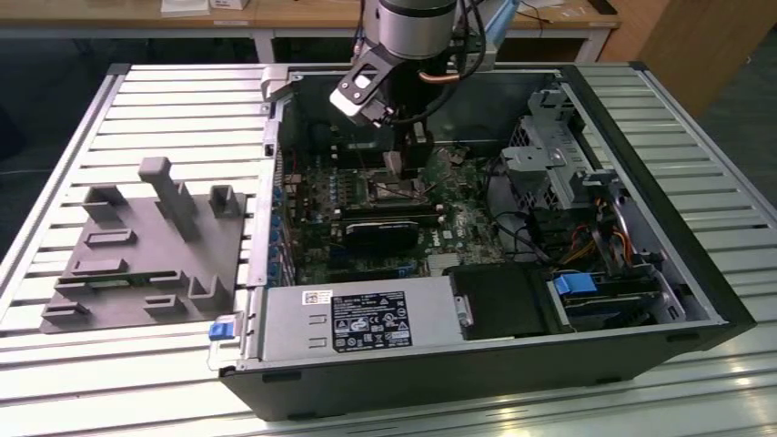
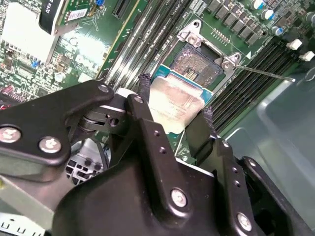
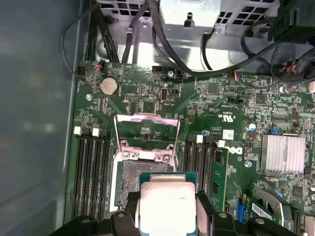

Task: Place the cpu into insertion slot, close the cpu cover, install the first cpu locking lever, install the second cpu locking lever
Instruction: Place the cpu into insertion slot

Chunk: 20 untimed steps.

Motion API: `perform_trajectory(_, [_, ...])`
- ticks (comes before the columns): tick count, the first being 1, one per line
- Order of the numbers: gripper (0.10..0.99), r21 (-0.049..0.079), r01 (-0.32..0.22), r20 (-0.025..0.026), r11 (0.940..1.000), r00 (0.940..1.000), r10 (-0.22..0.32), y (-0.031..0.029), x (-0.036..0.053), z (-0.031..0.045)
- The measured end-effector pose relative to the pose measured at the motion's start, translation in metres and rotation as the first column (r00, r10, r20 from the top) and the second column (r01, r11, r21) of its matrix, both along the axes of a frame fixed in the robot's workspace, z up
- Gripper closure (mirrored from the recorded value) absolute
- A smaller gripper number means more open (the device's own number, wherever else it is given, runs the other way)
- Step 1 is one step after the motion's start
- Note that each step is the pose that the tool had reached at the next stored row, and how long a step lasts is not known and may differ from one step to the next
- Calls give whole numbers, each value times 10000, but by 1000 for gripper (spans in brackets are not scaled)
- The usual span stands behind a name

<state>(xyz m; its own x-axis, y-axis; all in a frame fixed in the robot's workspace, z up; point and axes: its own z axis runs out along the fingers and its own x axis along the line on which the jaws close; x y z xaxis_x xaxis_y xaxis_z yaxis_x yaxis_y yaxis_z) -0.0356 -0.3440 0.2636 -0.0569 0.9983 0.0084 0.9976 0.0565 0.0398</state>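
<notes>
One robot arm reaches down from the upper middle of the exterior view into an open computer case. Its gripper hangs low over the motherboard, just above the insertion slot. A grey fixture plate lies on the slatted table at the exterior view's left.

In the second wrist view, the gripper is clamped on the cpu. Its two black fingers press on opposite edges of the chip, and the dull metal top faces the camera. The chip hangs between them, overlapping one edge of the slot, whose dark centre is bare. A thin locking lever sticks out sideways from the socket corner.

In the first wrist view, the cpu again sits between the fingertips of the gripper, covering the near edge of the slot. The cpu cover stands swung open on the far side of the socket, flanked by long memory slots.
</notes>
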Motion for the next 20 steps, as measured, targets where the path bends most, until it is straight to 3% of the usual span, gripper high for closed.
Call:
perform_trajectory(3, [549, 4, 0, 542, 10000, 9985, -1, 0, -31, -3])
perform_trajectory(4, [549, 2, 0, 685, 10000, 9977, 0, 1, -42, -4])
perform_trajectory(5, [549, 2, 1, 741, 10000, 9972, -1, 1, -54, -7])
perform_trajectory(7, [549, 4, 9, 762, 10000, 9971, -9, 2, -74, -18])
perform_trajectory(20, [549, 3, 472, 762, 9989, 9960, -471, 71, -103, -102])
